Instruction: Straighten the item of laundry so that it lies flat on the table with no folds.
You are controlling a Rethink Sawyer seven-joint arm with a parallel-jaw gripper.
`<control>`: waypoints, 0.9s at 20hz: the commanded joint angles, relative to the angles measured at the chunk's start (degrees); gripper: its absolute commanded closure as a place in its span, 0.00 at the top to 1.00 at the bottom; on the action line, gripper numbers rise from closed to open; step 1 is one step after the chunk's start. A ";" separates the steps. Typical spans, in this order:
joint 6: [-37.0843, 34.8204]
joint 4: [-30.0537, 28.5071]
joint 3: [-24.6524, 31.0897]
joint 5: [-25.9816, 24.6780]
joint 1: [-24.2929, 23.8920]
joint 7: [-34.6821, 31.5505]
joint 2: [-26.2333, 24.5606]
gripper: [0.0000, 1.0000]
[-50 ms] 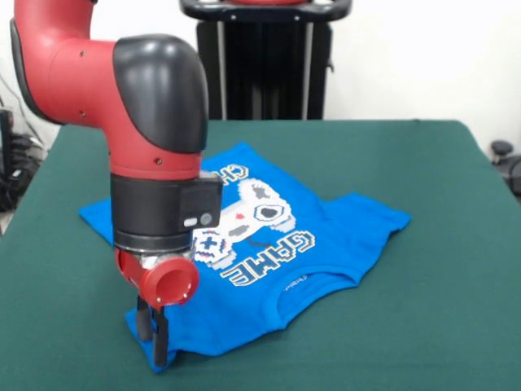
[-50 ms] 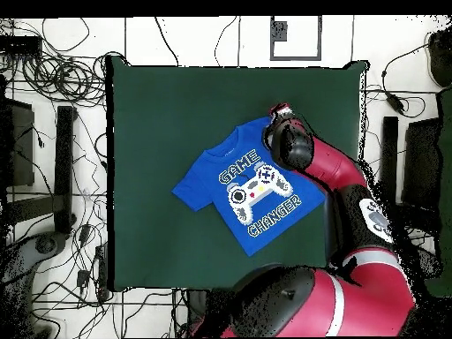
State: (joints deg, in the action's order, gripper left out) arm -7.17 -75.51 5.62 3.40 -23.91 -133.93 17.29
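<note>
Front view: the pincer point(image 1: 153, 336) stands vertical at the near left corner of the blue T-shirt point(image 1: 269, 261), its dark fingers point(image 1: 160, 338) spread wide apart and pressed down at the shirt's sleeve edge; whether cloth is clamped between them cannot be told. The red and black arm point(image 1: 155, 122) rises above it and hides part of the shirt's left side. The T-shirt lies print side up on the green counter point(image 1: 423, 163), collar toward the camera, white "GAME" lettering and controller graphic exposed, with mild wrinkles near the collar and right sleeve. Overhead view places the shirt point(image 2: 252, 187) right of centre on the counter point(image 2: 150, 132), set askew to the counter's edges, with the arm point(image 2: 335, 177) reaching over its sleeve.
</note>
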 commanded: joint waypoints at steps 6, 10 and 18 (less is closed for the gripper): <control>-6.17 -11.22 5.80 1.27 3.24 -5.82 4.84 1.00; -4.34 -11.31 6.37 0.92 3.04 -5.72 3.56 1.00; -1.65 -12.08 6.95 -0.12 2.47 -5.64 2.25 1.00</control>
State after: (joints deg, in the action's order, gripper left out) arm -7.17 -79.72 6.58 3.38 -23.28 -133.93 22.84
